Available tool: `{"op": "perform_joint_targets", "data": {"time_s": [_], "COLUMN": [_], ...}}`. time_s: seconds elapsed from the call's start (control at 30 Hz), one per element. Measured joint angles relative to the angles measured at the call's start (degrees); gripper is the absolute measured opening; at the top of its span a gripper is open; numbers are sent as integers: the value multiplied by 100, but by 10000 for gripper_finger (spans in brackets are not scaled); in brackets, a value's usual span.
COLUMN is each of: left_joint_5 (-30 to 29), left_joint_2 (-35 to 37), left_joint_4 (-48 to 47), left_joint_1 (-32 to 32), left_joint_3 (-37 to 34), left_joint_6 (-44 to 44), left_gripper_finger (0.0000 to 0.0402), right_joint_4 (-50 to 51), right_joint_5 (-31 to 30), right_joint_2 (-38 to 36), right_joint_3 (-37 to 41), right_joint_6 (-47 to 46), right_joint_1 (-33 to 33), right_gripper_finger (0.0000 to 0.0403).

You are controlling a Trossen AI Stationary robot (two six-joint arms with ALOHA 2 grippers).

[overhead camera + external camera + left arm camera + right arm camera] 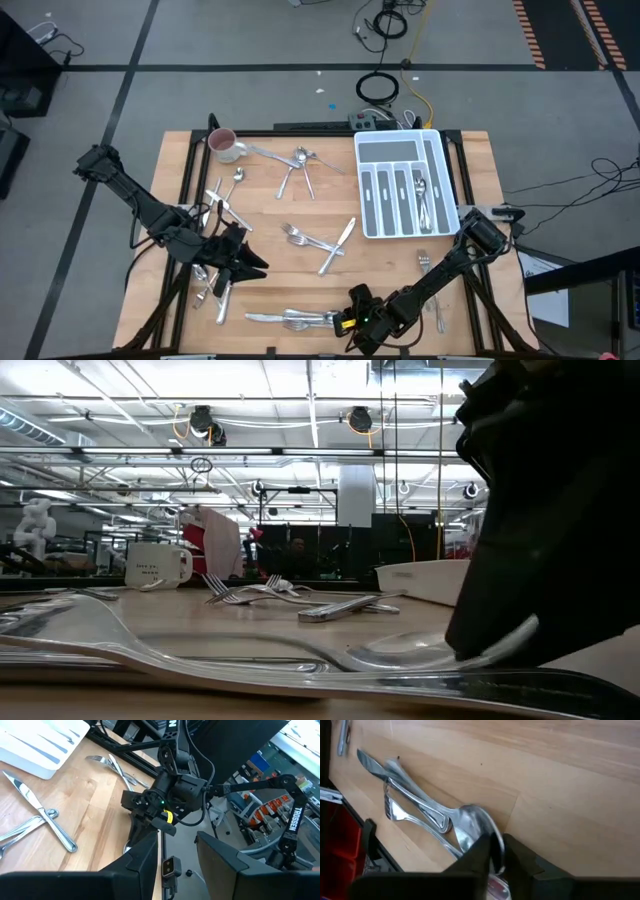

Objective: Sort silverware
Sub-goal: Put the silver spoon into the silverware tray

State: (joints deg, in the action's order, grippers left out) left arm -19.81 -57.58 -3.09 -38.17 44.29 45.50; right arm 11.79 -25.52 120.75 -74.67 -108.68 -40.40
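Note:
The silverware lies scattered over the wooden table (390,270). At the near edge, a spoon (470,822), a fork (400,810) and a knife (370,762) lie in one small pile (290,318). My right gripper (496,862) is down at the right end of that pile (352,312), shut on the spoon's bowl. My left gripper (177,862) hovers open over the table's left part (248,262), with nothing between its fingers. Some silverware lies in the white tray (405,185) at the far right. My right gripper pinches the rim of the spoon's bowl (495,845) between its two fingers. The fingers slant down at it from the table's right side. The spoon lies flat, its handle among the fork and knife and its bowl (400,650) low on the table.
A pink-and-white mug (222,145) stands at the far left. More pieces lie far center (300,165), mid-table (320,240), at the left by my left arm (225,195) and near right (430,268). Bare wood lies between the pile and the tray.

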Motion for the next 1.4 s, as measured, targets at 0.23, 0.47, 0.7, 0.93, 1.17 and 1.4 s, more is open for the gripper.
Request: {"op": "perform_joint_targets", "data": {"time_s": [0.23,0.47,0.7,0.93,1.17,1.4], "left_joint_5": [-3,-22,-22,-22,-24,-23], "left_joint_2": [0,0,0,0,0,0], "left_joint_4": [2,2,2,2,2,11], "left_joint_1": [0,0,0,0,0,0], "left_joint_3": [0,0,0,0,-2,-2], "left_joint_6": [-97,-99,-99,-145,-145,-241], "left_gripper_finger": [141,141,141,141,141,141], "right_joint_4": [-50,-179,-460,-452,-268,-310], "right_joint_5": [-14,13,-16,-186,-574,-595], "right_joint_2": [0,2,-14,-158,-390,-919], "right_joint_3": [0,6,11,11,11,11], "right_joint_6": [-8,-33,-6,73,146,844], "right_joint_1": [7,4,0,39,117,312], "right_gripper_finger": [5,1,1,0,0,0]}}
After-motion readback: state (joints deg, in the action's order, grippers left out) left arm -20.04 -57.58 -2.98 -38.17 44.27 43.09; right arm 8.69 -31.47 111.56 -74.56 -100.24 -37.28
